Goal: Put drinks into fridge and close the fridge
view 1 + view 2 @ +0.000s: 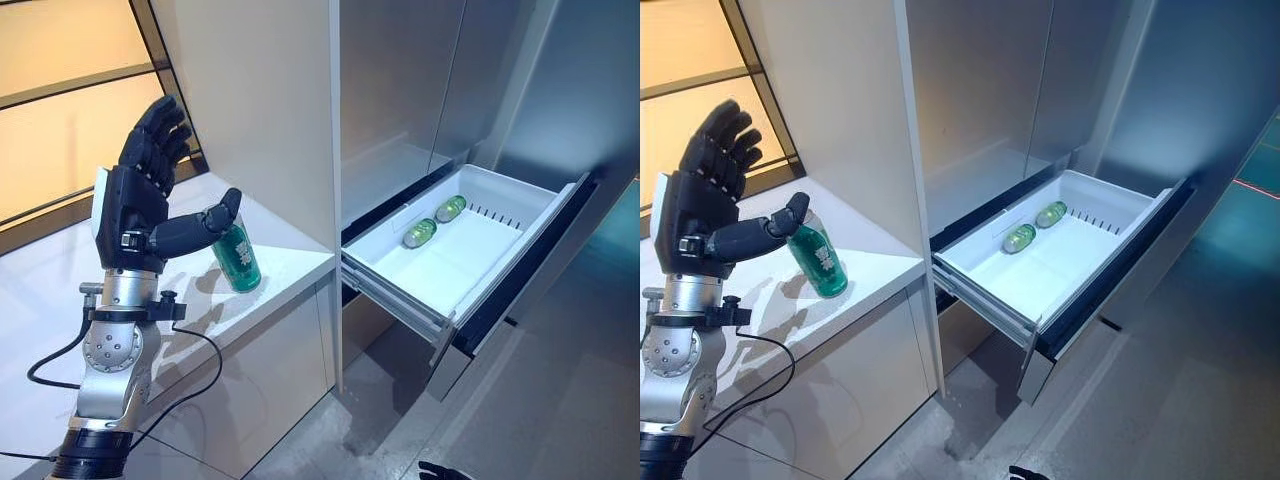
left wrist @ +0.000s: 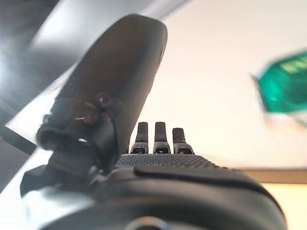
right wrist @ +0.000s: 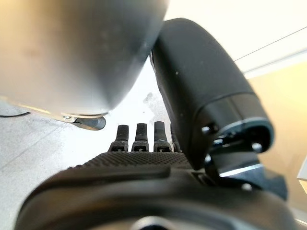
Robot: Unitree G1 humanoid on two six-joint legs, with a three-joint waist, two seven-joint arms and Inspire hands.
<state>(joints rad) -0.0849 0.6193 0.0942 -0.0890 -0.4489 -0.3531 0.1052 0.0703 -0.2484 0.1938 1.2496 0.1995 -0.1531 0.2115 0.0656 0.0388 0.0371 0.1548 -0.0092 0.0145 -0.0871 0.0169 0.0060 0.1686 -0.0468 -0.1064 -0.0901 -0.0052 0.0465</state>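
A green drink can (image 1: 238,258) stands upright on the white counter (image 1: 290,262), near its front edge. My left hand (image 1: 135,205) is raised just left of the can, fingers relaxed and spread, with the thumb tip clear of the can's top. The can also shows in the left wrist view (image 2: 283,84), apart from the straight fingers (image 2: 155,138). The white fridge drawer (image 1: 520,205) is pulled out to the right, and green drinks (image 1: 419,233) lie on their sides at its back. My right hand (image 3: 158,165) has straight fingers and holds nothing.
A tall white cabinet panel (image 1: 260,100) rises behind the counter, between the can and the fridge. Grey fridge doors (image 1: 400,80) stand above the open drawer. The drawer's dark front (image 1: 520,290) juts out over grey floor (image 1: 560,400).
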